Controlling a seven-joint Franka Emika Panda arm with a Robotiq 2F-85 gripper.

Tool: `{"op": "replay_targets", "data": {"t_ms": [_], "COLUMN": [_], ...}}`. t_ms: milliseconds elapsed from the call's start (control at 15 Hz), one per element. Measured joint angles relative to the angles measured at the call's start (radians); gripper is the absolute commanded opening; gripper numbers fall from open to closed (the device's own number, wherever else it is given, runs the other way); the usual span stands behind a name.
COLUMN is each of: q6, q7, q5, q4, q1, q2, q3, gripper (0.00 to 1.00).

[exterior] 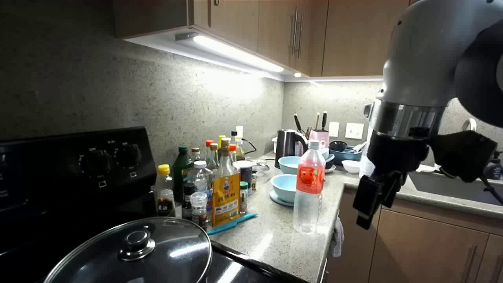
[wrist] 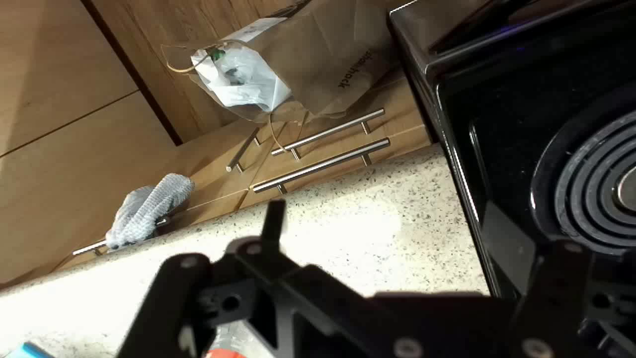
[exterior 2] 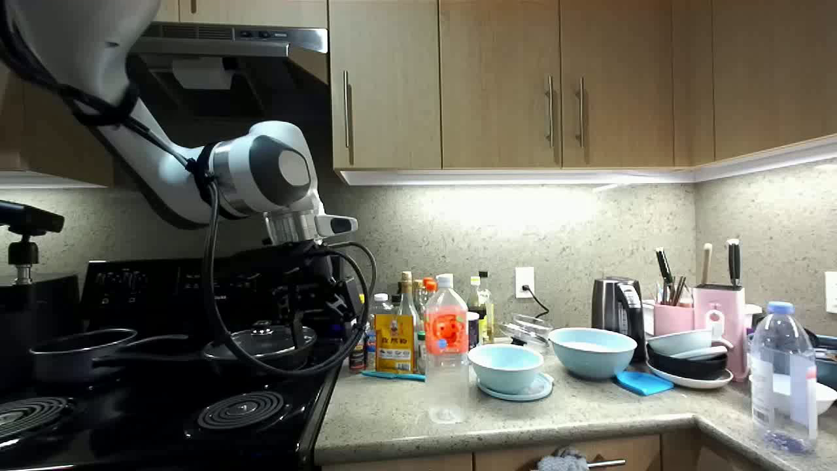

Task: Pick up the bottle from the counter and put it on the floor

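Wide-spread black hand (wrist: 385, 214), foremost in the wrist view, gripping nothing; apart from it in both exterior views, red-labelled bottle (exterior: 310, 179) upright on the speckled bench (exterior: 267, 239) near a pale-blue bowl (exterior: 283, 192).

In an exterior view, at the left of the frame, the stove panel (exterior: 70, 184) reads "OFF" above its left knob (exterior: 101, 161); the marking over the right knob (exterior: 129, 154) is blurrier. A small square symbol (exterior: 102, 184) stands beneath each. Below centre, a yellow packet (exterior: 226, 202) carries a small emblem (exterior: 226, 184) and a row of large characters too blurred to read surely. Right of centre, the tall bottle (exterior: 307, 210) wears a red-orange label (exterior: 311, 167) with a smiling face. At the right edge in an exterior view, print on a blue-capped bottle (exterior 2: 781, 373) is too small to read. In the wrist view, top centre-right, slanted lettering (wrist: 357, 69) on a paper bag (wrist: 323, 54) ends in "hack".
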State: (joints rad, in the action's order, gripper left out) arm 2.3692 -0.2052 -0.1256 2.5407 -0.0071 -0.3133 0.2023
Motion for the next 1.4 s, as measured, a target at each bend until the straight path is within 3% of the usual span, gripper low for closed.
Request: {"op": "replay_targets", "data": {"t_ms": [600, 800, 1133, 1400], "q6": [0.000, 0.061, 0.069, 0.068], "q7": [-0.002, -0.137, -0.348, -0.394], "q5": [-0.006, -0.216, -0.632, -0.712], "q4": [-0.003, -0.057, -0.317, -0.415], "q1": [0.000, -0.030, -0.078, -0.089], "q2": [0.001, 0.025, 0.166, 0.238], "q3": [0.000, 0.024, 0.083, 0.096], "gripper": [1.00, 1.00, 1.00, 1.00]}}
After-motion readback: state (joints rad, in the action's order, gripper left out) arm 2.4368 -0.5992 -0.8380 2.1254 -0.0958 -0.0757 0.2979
